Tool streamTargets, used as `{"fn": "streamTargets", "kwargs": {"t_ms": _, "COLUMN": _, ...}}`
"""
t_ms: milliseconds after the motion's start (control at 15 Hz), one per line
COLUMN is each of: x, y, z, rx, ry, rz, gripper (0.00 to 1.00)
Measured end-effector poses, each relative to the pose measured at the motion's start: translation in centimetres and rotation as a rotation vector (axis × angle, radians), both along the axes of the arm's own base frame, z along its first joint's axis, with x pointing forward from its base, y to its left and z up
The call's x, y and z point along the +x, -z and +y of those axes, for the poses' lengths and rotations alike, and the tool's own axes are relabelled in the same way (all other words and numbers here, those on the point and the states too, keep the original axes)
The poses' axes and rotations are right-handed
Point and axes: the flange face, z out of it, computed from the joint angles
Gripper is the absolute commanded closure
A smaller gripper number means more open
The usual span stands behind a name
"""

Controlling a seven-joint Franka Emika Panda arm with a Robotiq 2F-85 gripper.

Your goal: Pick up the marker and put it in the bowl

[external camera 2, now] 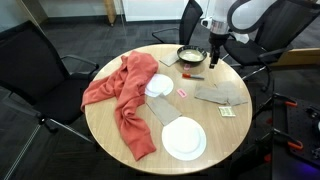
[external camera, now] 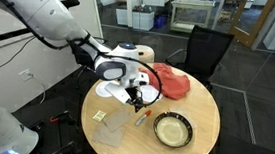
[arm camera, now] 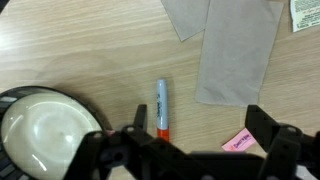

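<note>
sitting at the left of the wrist view, the dark-rimmed round bowl with a cream inside (arm camera: 40,130) rests on the pale wooden round tabletop (arm camera: 90,50). just right of it, not touching, the white marker with an orange cap (arm camera: 161,108) lies flat. the black fingers (arm camera: 270,135) are spread wide and grip nothing; the marker's capped end lies well below the gap between them, nearer the finger on the bowl's side. further right lie flat grey cloth pieces (arm camera: 240,50) and a small pink slip (arm camera: 237,140).
</note>
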Motion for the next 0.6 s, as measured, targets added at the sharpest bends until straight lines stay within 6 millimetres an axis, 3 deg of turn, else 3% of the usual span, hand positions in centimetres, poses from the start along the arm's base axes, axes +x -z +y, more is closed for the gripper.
{"fn": "streamTargets", "kwargs": {"t_ms": 600, "x": 4.3, "y": 4.5, "z": 0.8, "rx": 0.001, "ry": -0.026, "rz": 0.011, "gripper": 0.00}}
